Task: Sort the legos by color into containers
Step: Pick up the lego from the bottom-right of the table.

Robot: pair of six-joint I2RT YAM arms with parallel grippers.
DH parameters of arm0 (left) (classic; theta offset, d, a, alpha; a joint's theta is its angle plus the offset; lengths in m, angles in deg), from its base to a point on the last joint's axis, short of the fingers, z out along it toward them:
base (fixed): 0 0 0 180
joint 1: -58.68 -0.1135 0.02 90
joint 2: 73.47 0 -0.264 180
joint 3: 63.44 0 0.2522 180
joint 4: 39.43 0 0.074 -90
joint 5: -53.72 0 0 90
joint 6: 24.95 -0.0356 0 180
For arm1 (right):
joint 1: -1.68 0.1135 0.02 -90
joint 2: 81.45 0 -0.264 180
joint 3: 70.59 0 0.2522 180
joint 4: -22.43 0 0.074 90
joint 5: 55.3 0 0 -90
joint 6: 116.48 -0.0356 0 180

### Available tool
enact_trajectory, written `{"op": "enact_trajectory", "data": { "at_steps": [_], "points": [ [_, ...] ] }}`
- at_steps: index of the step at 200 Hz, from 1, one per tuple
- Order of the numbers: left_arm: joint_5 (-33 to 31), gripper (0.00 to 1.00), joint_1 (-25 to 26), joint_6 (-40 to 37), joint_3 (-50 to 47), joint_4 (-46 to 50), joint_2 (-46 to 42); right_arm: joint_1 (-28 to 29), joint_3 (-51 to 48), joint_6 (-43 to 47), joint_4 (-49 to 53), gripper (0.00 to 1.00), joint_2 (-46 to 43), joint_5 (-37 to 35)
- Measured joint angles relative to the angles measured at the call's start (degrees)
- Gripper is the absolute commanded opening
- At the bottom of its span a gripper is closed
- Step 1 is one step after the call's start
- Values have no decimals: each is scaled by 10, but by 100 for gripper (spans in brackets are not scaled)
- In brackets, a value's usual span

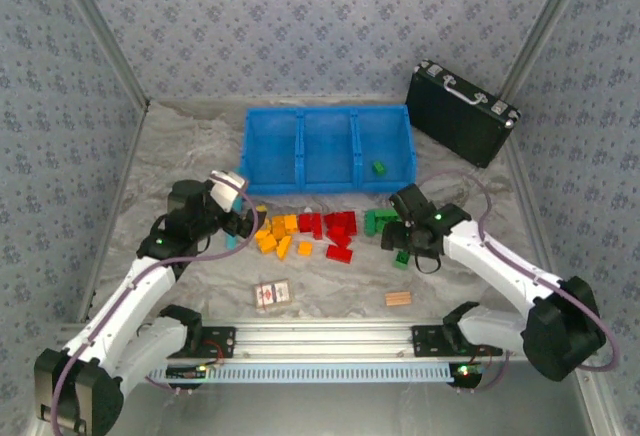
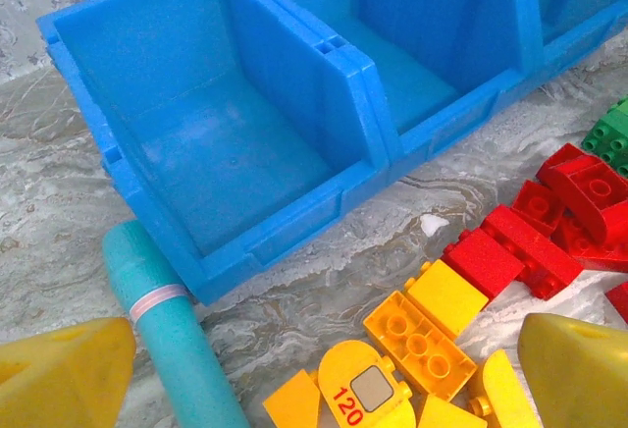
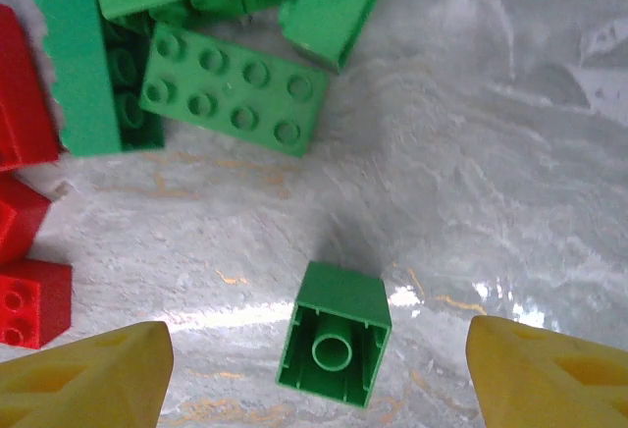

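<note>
The left gripper (image 2: pixel 319 379) and right gripper (image 3: pixel 319 381) are hanging wide-jawed and empty, the right lining up over an upturned green brick (image 3: pixel 334 335) near the green pile (image 3: pixel 231 94), probably needing next to descend, clamp, and carry it to the blue tray (image 1: pixel 326 110).

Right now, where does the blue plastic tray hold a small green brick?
Top view: the green brick lies in the tray's right compartment, near the front.

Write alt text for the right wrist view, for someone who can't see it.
A small green brick, hollow underside toward the camera, lies on the marbled table between the yellow fingertips of the open right gripper. More green bricks cluster at upper left, and red bricks line the left edge.
</note>
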Motion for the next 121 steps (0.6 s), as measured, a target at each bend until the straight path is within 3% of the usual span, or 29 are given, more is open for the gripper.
{"op": "enact_trajectory", "data": {
  "at_steps": [55, 87, 121],
  "points": [
    [2, 100, 18, -20, 0, 0, 2, 8, -54, -47, -42, 73, 33, 0],
    [-4, 100, 22, -26, -3, 0, -2, 10, -57, -60, -61, 45, 61, -3],
    [-6, 100, 24, -30, -3, 0, -4, 11, -57, -66, -67, 33, 60, -6]
  ]
}}
